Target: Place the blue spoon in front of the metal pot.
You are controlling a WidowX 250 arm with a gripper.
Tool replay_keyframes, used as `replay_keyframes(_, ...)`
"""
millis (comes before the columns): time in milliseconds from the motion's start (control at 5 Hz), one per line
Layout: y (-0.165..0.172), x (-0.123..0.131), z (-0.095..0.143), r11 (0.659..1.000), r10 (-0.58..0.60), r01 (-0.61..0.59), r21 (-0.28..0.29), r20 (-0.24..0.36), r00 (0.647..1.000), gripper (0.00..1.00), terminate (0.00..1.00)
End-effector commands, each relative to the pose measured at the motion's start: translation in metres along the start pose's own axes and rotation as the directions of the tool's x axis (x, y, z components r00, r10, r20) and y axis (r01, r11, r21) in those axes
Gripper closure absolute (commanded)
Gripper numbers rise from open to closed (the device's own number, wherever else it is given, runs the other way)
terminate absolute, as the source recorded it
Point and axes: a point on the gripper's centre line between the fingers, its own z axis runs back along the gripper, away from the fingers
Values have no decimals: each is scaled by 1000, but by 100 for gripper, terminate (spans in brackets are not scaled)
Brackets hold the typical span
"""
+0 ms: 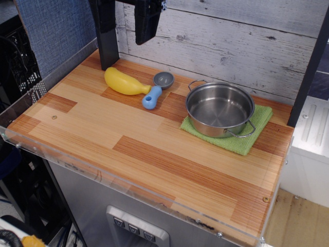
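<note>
Gripper (148, 23) hangs above the counter's (154, 149) back edge, touching nothing; its jaws are spread.

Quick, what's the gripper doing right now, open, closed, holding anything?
Gripper: raised above the back of the table, holding nothing; open. Blue spoon lies untouched.

A wooden table top (154, 149) of striped light and reddish boards has a clear plastic edge (128, 188) at the front. Behind it stands a wall of grey weathered planks (231, 46) — on the left, a blue fabric panel (56, 31). Below the front, a grey panel with buttons (134, 229). The light is soft and even.
</note>
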Motion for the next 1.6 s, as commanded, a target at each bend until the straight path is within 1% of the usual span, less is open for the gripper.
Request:
replay_keyframes(0,0,0,0,1000,0,0,0,0,1000,0,0)
replay_keyframes(200,-1,8,-3,1000,-2,2,3,-3,1000,0,0)
replay_keyframes(400,17,25,-10,999,33,-33,11,20,999,0,0)
replay_keyframes(600,44,51,-40,994,93,-97,48,73,993,0,0)
replay_keyframes(800,62,70,-82,990,107,-118,83,129,986,0,0)
replay_keyframes(1000,63,69,-108,984,127,-151,94,222,967,0,0)
replay_keyframes(1200,53,63,-112,987,129,-152,59,290,948,0,0)
replay_keyframes(1400,50,54,-97,989,145,-148,-12,316,938,0,0)
